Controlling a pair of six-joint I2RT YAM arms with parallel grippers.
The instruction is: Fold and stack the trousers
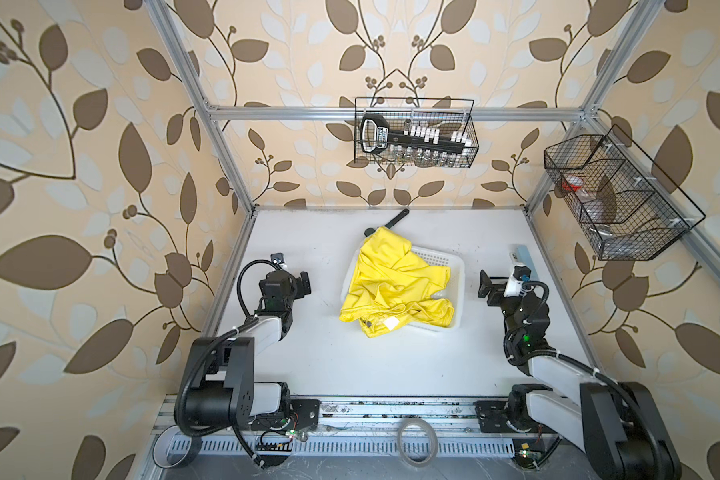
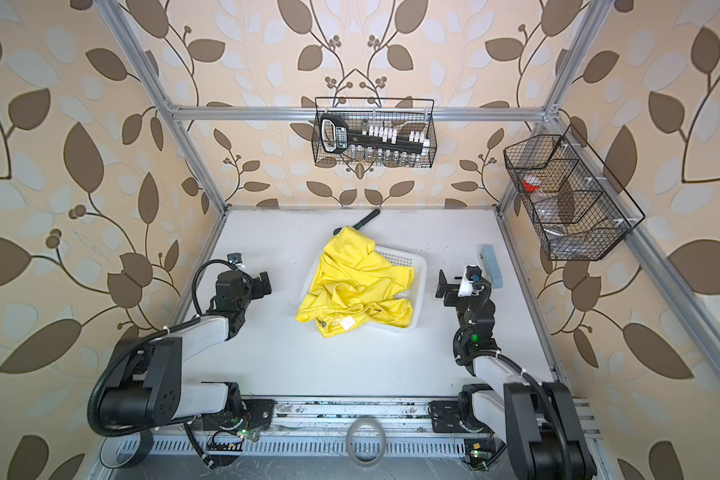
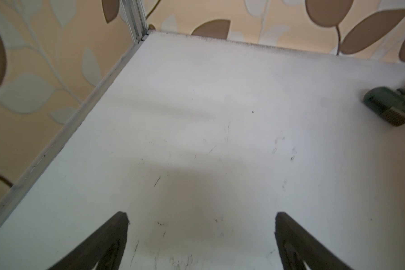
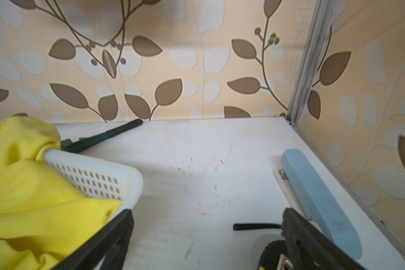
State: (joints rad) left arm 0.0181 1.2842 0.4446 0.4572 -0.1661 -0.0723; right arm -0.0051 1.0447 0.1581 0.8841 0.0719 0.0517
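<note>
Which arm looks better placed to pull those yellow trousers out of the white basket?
Probably the right. Its open right gripper sits just beside the basket, with the trousers close alongside in its wrist view. The left gripper, also open, faces bare table.

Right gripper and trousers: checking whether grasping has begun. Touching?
Apart. In a top view, the white basket and bare table separate the open right gripper from the yellow trousers.
</note>
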